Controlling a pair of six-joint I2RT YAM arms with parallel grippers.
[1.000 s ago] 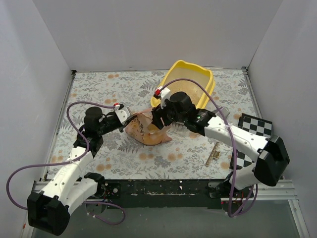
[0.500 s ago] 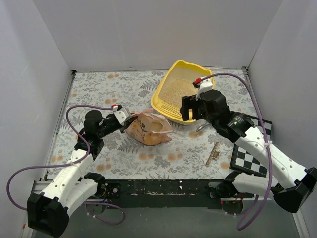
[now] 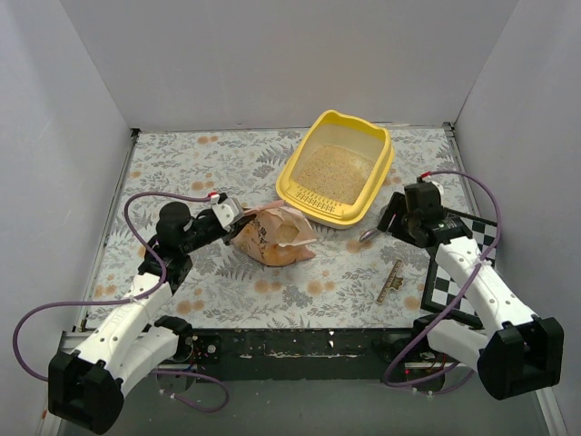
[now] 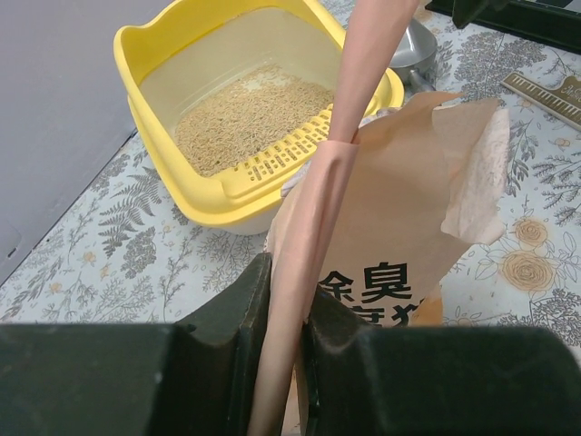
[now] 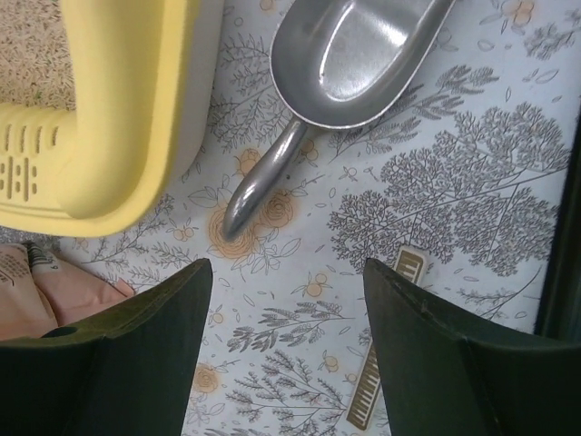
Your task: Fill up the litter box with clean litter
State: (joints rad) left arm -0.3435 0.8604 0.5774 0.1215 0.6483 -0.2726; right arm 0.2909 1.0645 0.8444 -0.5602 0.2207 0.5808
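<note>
The yellow litter box (image 3: 379, 145) stands at the back middle-right, with pale beige clean litter (image 3: 332, 173) covering its floor; both also show in the left wrist view, box (image 4: 154, 41) and litter (image 4: 241, 118). My left gripper (image 3: 234, 215) is shut on the edge of the peach-pink litter bag (image 3: 272, 238), which lies just left of the box's slotted front lip; the pinched fold (image 4: 300, 272) runs between its jaws. My right gripper (image 3: 388, 221) is open and empty, hovering over the table just right of the box, near the grey metal scoop (image 5: 349, 64).
The scoop (image 3: 368, 235) lies on the floral cloth right of the box's front corner (image 5: 118, 136). A wooden ruler (image 3: 390, 281) lies in front of it. A checkerboard (image 3: 458, 259) sits at the right edge. White walls enclose the table.
My right arm has drawn back from the bag and the box to the right and down, uncovering the box. The left gripper keeps its hold on the bag.
</note>
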